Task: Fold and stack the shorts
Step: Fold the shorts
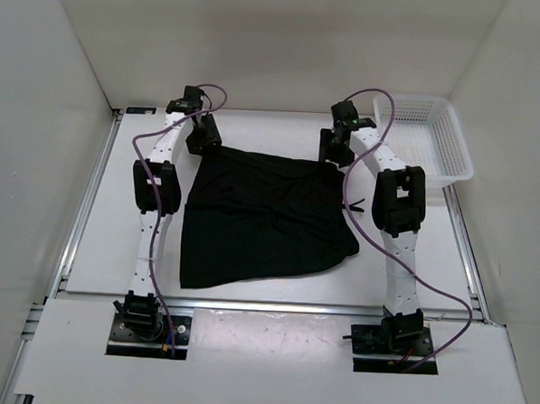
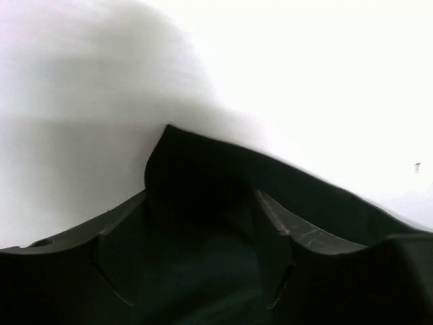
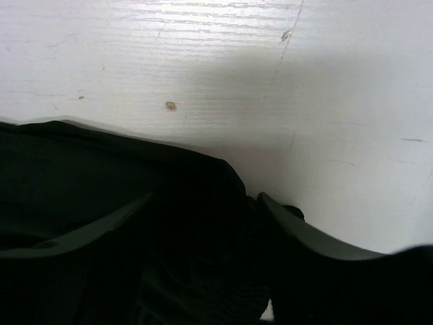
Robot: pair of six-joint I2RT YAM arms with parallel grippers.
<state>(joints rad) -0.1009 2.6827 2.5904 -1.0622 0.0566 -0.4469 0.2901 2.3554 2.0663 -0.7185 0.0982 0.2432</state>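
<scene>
Jaws on the left gripper and right gripper each straddle a far corner of the shorts, though I cannot tell if they are clamped. The shorts lie spread on the tabletop, stretching nearward from both.

The top camera sits above and behind the arm bases, looking down and forward over the whole desk, near edge at the bottom, far edge at the top. The left wrist camera rides on the left gripper near the far left corner, very close to the surface, looking past its own fingers. The right wrist camera does likewise on the right gripper, nearer the far right corner. All three share the far edge of the shorts; each wrist view takes one end of it.
</scene>
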